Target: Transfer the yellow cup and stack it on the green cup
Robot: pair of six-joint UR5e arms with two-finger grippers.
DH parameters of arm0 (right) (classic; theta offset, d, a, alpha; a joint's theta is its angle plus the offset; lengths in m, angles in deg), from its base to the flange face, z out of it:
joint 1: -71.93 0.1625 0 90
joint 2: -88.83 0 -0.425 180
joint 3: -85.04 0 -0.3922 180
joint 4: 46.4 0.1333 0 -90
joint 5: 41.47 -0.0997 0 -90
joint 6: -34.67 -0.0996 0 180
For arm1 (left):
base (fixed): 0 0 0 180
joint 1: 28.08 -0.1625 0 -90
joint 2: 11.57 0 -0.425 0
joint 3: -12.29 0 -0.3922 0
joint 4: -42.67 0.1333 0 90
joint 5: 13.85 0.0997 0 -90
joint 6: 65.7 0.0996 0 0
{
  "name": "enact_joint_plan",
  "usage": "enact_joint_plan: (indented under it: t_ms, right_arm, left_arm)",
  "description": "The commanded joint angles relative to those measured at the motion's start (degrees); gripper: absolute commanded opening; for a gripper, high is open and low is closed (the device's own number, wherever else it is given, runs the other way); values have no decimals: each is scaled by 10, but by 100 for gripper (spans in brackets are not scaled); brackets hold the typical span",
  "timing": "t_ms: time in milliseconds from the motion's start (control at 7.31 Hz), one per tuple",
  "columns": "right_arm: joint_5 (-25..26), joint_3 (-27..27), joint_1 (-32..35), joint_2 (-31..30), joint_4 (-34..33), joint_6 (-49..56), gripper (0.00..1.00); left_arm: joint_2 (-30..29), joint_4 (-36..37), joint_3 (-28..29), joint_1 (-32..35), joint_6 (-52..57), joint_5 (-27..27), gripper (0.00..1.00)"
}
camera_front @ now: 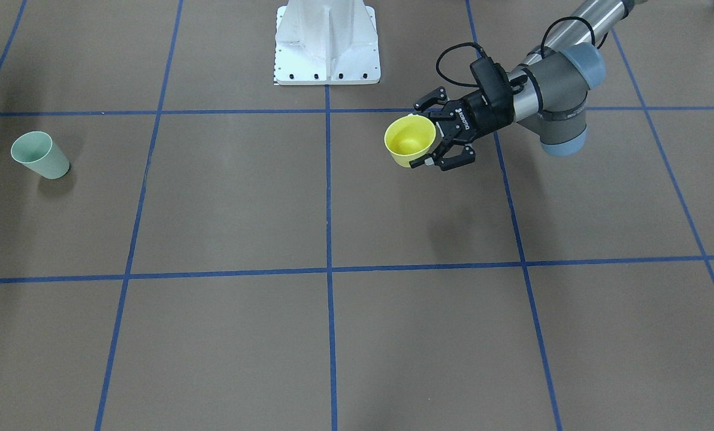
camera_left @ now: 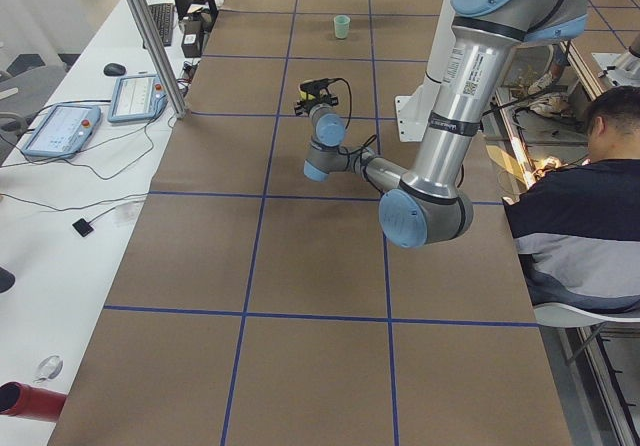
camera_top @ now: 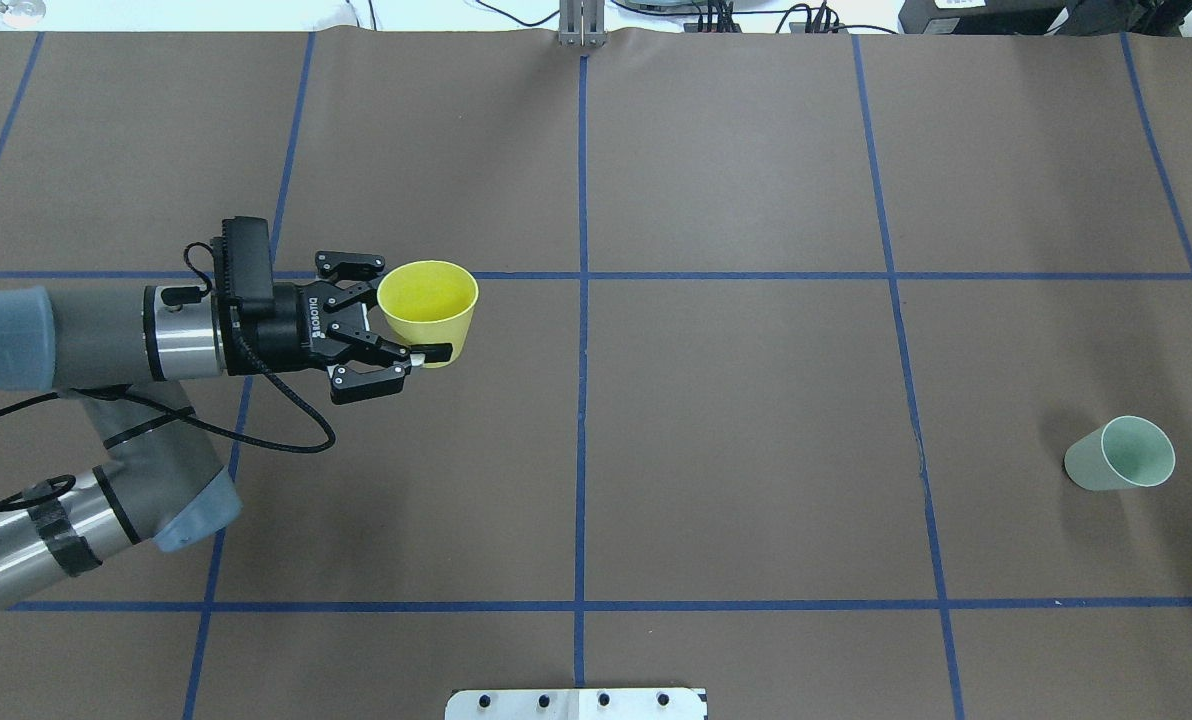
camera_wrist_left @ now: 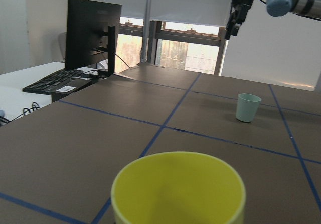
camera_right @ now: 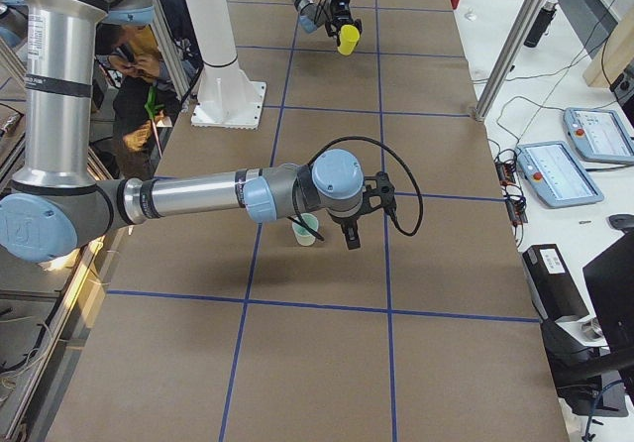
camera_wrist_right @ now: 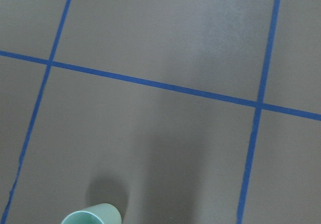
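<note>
1. Left of the overhead view: the left gripper (camera_top: pixel 406 312) comes in from the frame's left edge, its jaws partly open on the yellow cup (camera_top: pixel 428 305), a small, bright, tapered plastic tumbler. It holds the cup mouth-up, clear of the brown, blue-taped table (camera_top: pixel 736 450).
2. Centre: bare squares of table lie between the two cups. A grip on smooth, tapered plastic could slip or let the cup tilt on a long carry.
3. Right of the frame, below mid-height: the green cup (camera_top: pixel 1121 455), a pale mint plastic tumbler of the same shape, stands upright and well apart from the yellow one. It looks light, so an off-centre descent could catch its rim and topple it or push it aside.
4. Out of the overhead frame: the side view shows the right gripper (camera_right: pixel 349 236) hanging near the green cup. It is wide open. An arm there could obstruct an approach.
</note>
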Motion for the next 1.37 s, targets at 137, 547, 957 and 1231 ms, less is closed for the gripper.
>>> enact_joint_plan:
  t_ms: [137, 547, 957, 1231]
  right_arm:
    - [-38, -24, -61, 83, 3, -139, 100]
    - [-29, -27, -155, 218, 4, -339, 100]
    - [17, -27, -238, 320, 3, -494, 100]
    - [81, -25, -323, 376, 16, -591, 100]
  left_arm:
    - [-42, 28, 9, -3, 44, -30, 0]
    - [-53, 43, 13, -11, 53, -26, 0]
    - [-55, 44, 13, -13, 70, -25, 0]
    - [-61, 44, 13, -12, 106, -17, 10]
